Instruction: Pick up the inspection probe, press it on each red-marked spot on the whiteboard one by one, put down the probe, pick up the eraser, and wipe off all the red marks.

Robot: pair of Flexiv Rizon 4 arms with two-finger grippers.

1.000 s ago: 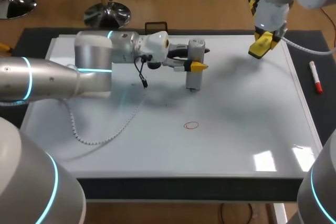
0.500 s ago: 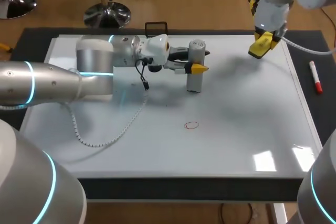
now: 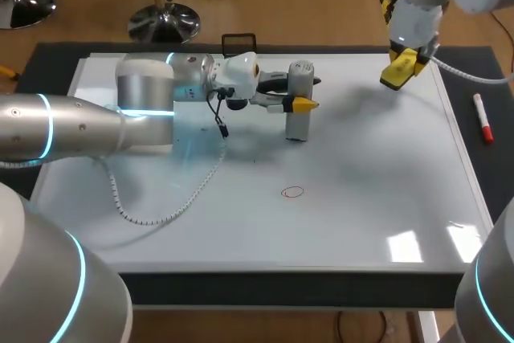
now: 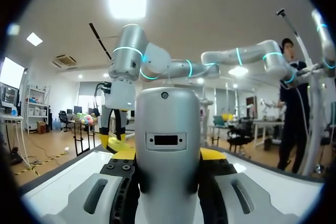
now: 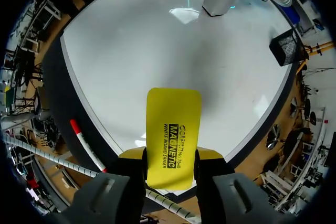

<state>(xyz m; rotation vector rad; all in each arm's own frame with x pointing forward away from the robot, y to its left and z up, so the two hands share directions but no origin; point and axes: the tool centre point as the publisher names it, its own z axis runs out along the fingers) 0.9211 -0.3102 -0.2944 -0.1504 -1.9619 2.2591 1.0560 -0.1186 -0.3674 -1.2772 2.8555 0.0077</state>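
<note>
Where my left arm extends over the whiteboard [image 3: 361,198], the left gripper [image 4: 168,153] pinches the inspection probe [image 4: 167,129] with one yellow-tipped finger on each side. The probe is a smooth grey cylinder with a small dark slot on its face. It stands upright on the board, apart from the small red mark [image 3: 293,192], a circle nearer the front edge. The right gripper [image 5: 170,153] clamps a flat yellow eraser [image 5: 173,124] between its fingers, above the board's far right corner.
</note>
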